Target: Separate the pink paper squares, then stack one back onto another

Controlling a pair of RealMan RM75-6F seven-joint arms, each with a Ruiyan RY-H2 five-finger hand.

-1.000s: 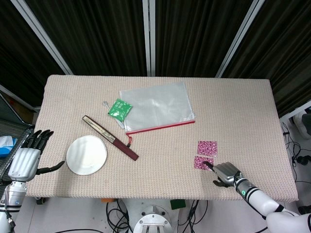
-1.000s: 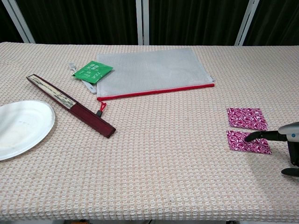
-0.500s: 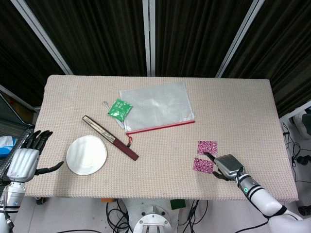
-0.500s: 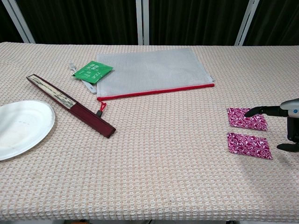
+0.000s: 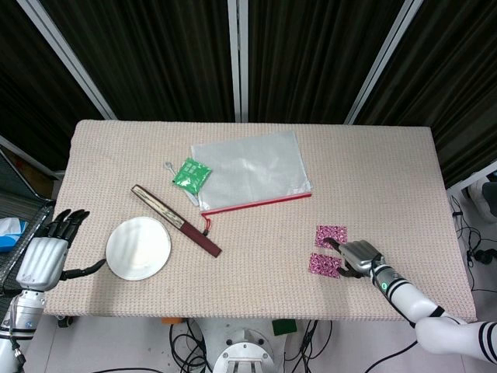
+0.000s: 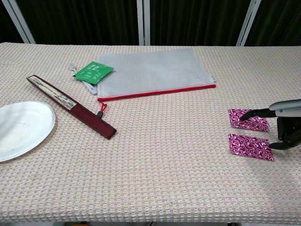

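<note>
Altogether two pink paper squares (image 6: 249, 118), one plate (image 6: 19, 129), one fan (image 6: 70, 106)

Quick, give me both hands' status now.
Left hand: open, holding nothing, over the table's left edge.
Right hand: fingertip on the far pink square, gripping nothing.
</note>
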